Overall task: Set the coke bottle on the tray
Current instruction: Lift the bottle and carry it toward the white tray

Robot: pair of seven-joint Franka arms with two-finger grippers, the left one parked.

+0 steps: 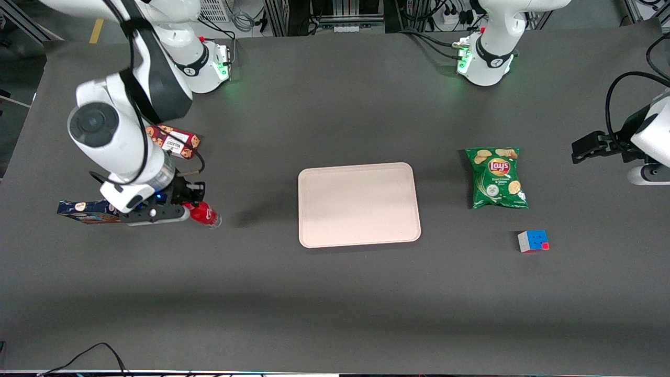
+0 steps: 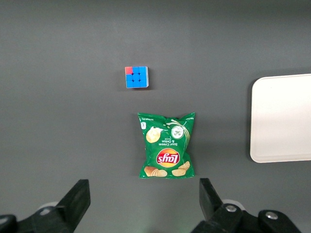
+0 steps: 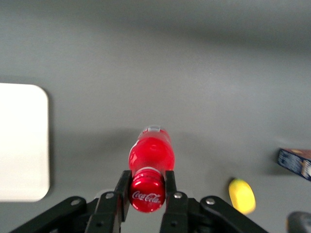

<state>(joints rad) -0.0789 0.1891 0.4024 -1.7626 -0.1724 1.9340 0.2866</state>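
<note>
The gripper (image 1: 192, 205) has its fingers clamped on the neck of the coke bottle (image 1: 205, 214) at the working arm's end of the table, so the pick looks done while the carry and set-down remain. The tray (image 1: 359, 204) sits bare mid-table, well apart from the bottle. Nothing stands between them, and the blue box (image 1: 86, 211) and cookie box (image 1: 174, 140) lie clear of that path.
</note>
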